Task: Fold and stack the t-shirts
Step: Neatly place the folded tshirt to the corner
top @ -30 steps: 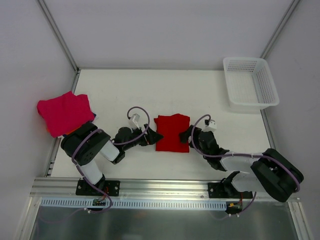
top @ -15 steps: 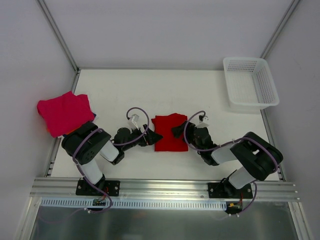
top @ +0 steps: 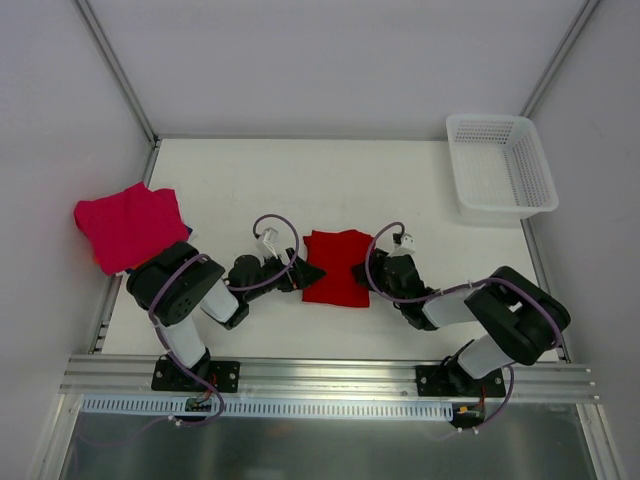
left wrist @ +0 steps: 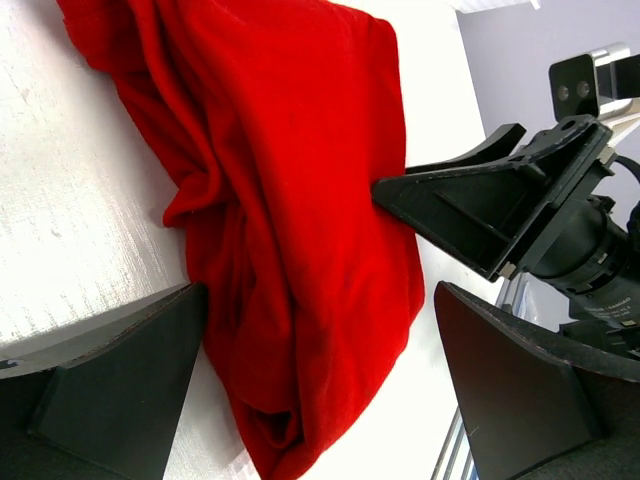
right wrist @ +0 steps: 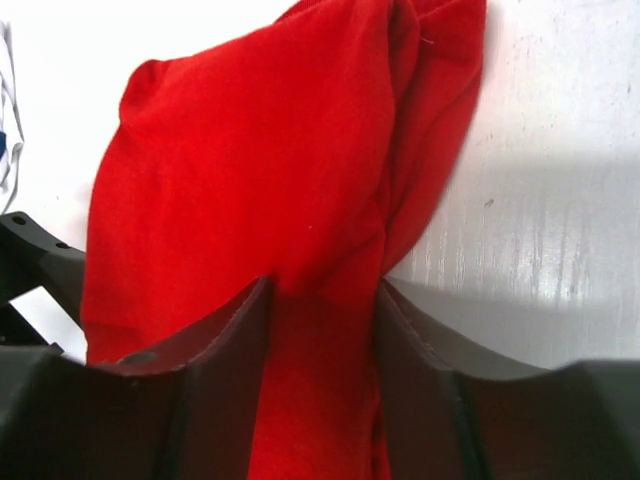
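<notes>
Top view: the red shirt (top: 338,267) lies folded at mid-frame on the table (top: 300,180). The left gripper (top: 305,275) is at its left edge and the right gripper (top: 368,272) at its right edge. A pink shirt (top: 128,225) lies at far left, a basket (top: 505,208) at upper right.

Left wrist view: the left gripper (left wrist: 320,300) is released, jaws wide, with the shirt's edge between them.

Right wrist view: the right gripper (right wrist: 325,290) is grasping a fold of the red shirt, which fills the upper frame.
</notes>
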Available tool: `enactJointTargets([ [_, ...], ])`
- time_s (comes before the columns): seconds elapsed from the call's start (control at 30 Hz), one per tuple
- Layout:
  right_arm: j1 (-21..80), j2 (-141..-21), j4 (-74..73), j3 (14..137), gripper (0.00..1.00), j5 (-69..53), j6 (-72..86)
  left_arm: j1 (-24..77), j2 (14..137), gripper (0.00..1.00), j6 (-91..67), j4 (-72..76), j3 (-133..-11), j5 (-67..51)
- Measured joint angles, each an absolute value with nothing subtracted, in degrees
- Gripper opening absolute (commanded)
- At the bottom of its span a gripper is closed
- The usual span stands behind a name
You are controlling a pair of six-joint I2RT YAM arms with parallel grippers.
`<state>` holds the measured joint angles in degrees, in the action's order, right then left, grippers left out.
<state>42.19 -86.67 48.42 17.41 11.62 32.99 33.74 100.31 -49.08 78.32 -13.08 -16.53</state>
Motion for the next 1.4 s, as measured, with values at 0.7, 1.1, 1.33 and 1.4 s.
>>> enactJointTargets([
  [0.7, 42.9, -89.8, 49.2, 18.5, 0.0, 11.8, 33.3, 33.6, 99.4, 0.99, -48.2, 75.7, -13.3, -17.6],
  [1.1, 43.3, -91.2, 49.4, 19.7, 0.0, 11.7, 33.4, 33.6, 92.8, 0.99, -45.5, 60.9, -16.0, -14.1],
  [1.33, 43.7, -91.0, 48.6, 20.1, 0.0, 12.0, 33.3, 33.6, 105.0, 0.98, -47.1, 72.4, -21.4, -18.5],
  [1.4, 43.7, -90.6, 47.9, 20.1, 0.0, 12.2, 33.2, 33.6, 107.1, 0.98, -47.5, 76.3, -21.5, -19.3],
])
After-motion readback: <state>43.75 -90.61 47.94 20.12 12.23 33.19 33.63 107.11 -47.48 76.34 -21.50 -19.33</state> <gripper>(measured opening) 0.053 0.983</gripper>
